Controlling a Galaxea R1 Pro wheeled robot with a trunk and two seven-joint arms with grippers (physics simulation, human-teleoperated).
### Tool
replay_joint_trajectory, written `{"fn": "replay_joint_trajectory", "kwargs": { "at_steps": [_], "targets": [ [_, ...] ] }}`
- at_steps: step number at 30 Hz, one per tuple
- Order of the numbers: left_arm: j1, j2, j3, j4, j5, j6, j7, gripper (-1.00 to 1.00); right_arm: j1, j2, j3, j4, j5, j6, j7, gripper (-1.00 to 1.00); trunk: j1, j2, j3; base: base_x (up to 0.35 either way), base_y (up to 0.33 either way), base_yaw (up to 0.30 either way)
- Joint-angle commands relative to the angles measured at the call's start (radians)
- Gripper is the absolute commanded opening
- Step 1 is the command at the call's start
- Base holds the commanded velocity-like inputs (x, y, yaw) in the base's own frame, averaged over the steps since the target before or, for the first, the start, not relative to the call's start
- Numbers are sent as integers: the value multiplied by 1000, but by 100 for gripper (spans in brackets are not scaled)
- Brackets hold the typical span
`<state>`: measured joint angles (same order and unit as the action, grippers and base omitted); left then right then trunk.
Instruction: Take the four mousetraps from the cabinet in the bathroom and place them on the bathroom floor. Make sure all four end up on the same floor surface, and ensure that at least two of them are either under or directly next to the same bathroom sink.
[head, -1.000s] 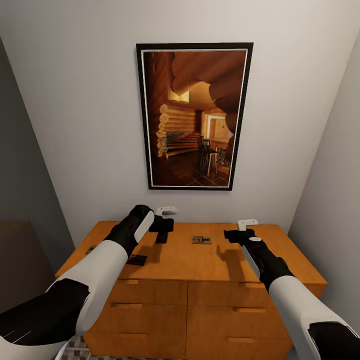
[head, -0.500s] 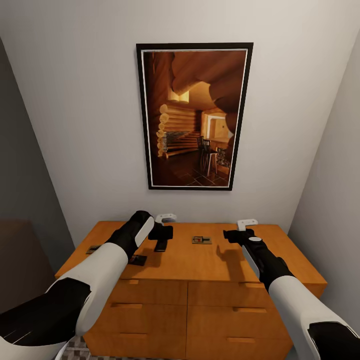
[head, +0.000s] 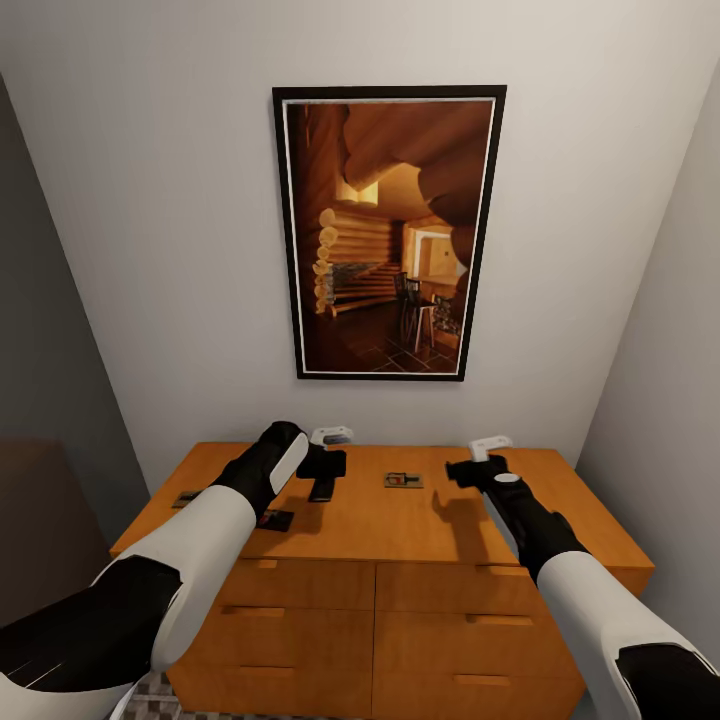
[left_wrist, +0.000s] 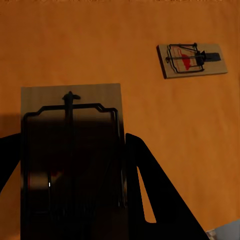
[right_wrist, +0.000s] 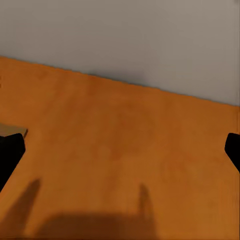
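Cabinet (head: 400, 530), orange-brown, drawer fronts facing us, below a framed picture (head: 390, 232). On its top surface, left to right: we find one mousetrap (head: 186, 497) near the left edge; a second (head: 274, 519) beside our left forearm; a third (left_wrist: 70, 150) grasped in our left end effector (head: 322, 485), lifted above the wood; a fourth (head: 403, 480) lying flat mid-top. Our right end effector (head: 463, 470) hovers released, fingers wide apart.

Both arms have glossy white upper shells and black forearm and wrist sections, each ending in a black gripper, the left gripper (head: 322, 478) and right gripper (head: 462, 470), with a small white module beside it
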<state>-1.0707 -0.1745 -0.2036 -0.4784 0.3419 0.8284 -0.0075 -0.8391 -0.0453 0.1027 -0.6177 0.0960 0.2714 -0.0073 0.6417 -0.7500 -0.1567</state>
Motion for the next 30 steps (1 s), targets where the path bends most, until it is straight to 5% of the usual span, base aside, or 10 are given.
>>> {"fn": "replay_joint_trajectory", "kwargs": {
  "at_steps": [1,4,9,11,18,30],
  "targets": [
    [0,0,0,0,-3,0,0,-100,0,0,1,0,28,3,27,100,0,0,0,0,0,0],
    [0,0,0,0,-3,-2,0,-100,0,-1,2,-1,108,6,123,100,0,0,0,0,0,0],
    [0,0,0,0,-3,-21,1,-100,0,-11,1,-6,353,3,397,100,0,0,0,0,0,0],
    [0,0,0,1,-3,-36,3,-100,0,-13,0,-6,409,-1,442,100,0,0,0,0,0,0],
    [0,0,0,6,-4,-65,1,-100,0,-13,-1,-7,465,-4,495,100,0,0,0,0,0,0],
    [0,0,-1,6,-9,-70,3,-100,0,-13,-1,-5,471,-5,501,100,0,0,0,0,0,0]
  ]
}}
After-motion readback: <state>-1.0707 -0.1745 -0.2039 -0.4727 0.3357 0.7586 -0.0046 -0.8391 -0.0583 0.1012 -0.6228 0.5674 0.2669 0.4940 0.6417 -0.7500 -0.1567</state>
